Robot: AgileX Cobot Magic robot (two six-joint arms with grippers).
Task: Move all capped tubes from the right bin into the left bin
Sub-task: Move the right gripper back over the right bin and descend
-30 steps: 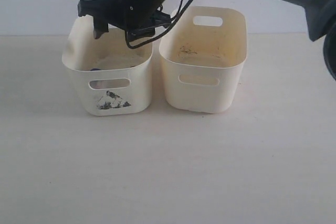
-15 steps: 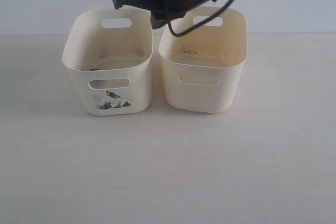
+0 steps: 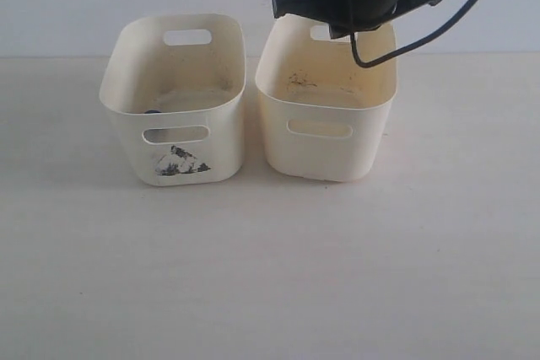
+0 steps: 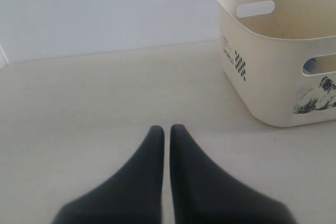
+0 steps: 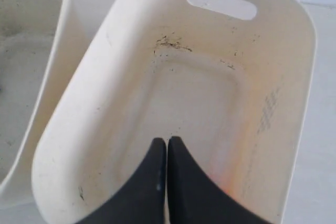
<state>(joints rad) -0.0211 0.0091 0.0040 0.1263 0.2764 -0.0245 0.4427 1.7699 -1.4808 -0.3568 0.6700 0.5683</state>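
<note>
Right now your right pincer (image 5: 167, 142) hangs over the right bin (image 3: 325, 153), jaws pressed together with nothing between them. It points down at a floor showing only scuffs and a faint orange stain. No tube is visible there, so that bin looks emptied, though its near corner sits hidden behind the jaws. You can see a capped tube (image 3: 152, 111), only its dark blue cap showing, low against the front wall of the left bin (image 3: 219, 137). Your left pincer (image 4: 164, 129) is clenched and empty too, parked over the table (image 4: 79, 93) beside the left bin, probably to stay out of the working arm's way.
</note>
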